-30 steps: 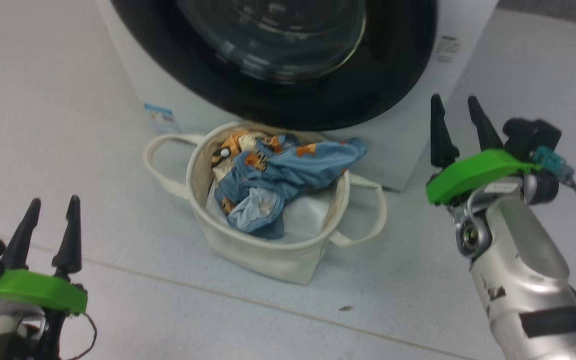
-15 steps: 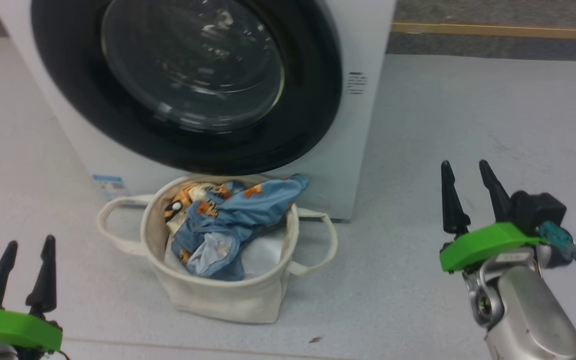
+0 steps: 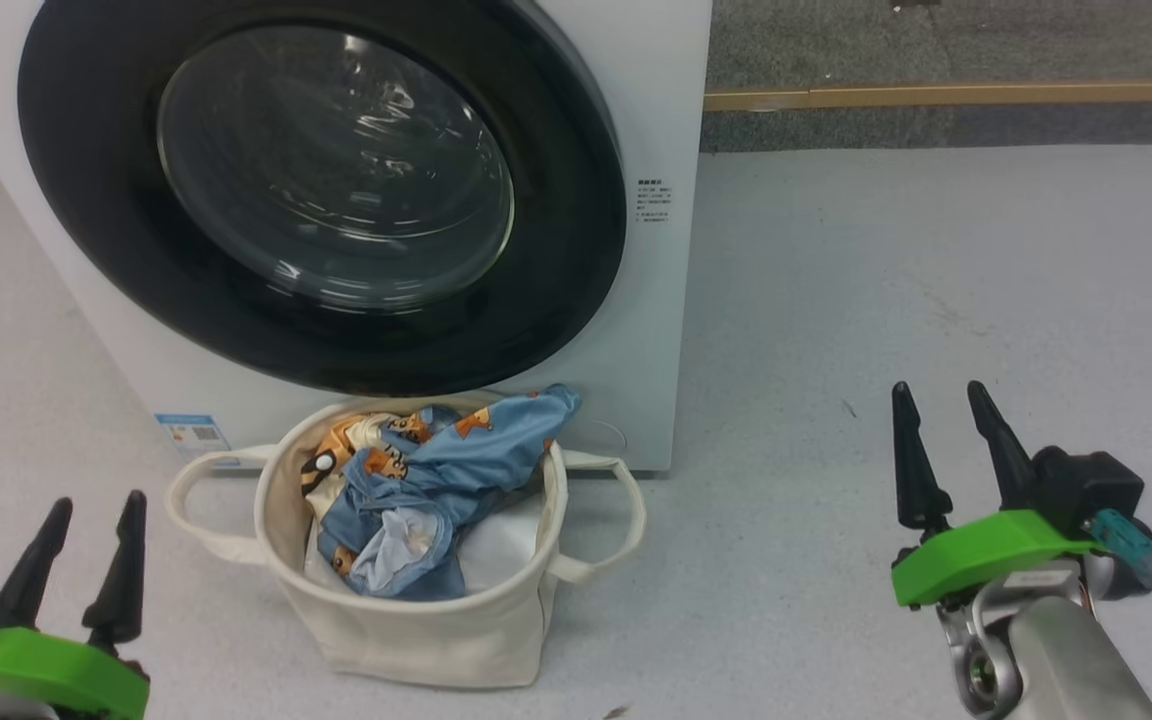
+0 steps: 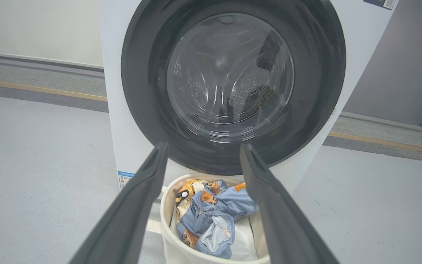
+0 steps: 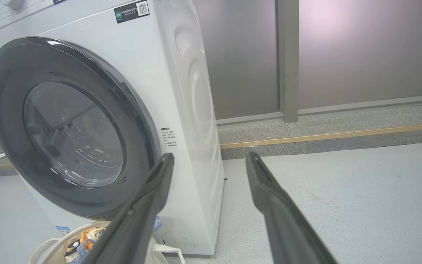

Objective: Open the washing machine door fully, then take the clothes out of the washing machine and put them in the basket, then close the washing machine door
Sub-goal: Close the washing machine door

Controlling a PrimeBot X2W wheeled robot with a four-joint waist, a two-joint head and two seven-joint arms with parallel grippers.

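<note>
The white washing machine (image 3: 661, 330) stands ahead, and its black-rimmed washing machine door (image 3: 576, 200) with the glass porthole lies shut against its front. Right below the door, on the floor, the cream basket (image 3: 406, 640) holds the light-blue and orange-printed clothes (image 3: 416, 480) over a white sheet. My left gripper (image 3: 98, 500) hovers low to the basket's left, open and empty. My right gripper (image 3: 937, 388) is well to the basket's right, also open and empty. In the left wrist view the door (image 4: 321, 91) and basket (image 4: 170, 249) show between the fingers (image 4: 137, 205).
Grey floor (image 3: 886, 300) spreads to the machine's right, ending at a wooden strip (image 3: 936, 96) and darker carpet. The right wrist view shows the machine's side panel (image 5: 196, 95) and a grey wall (image 5: 343, 55) behind. The basket's handles (image 3: 626, 520) stick out sideways.
The whole head picture has shifted, so the camera has moved: more of the door and the floor behind now show. Both grippers stay open and empty. The clothes lie unchanged in the basket.
</note>
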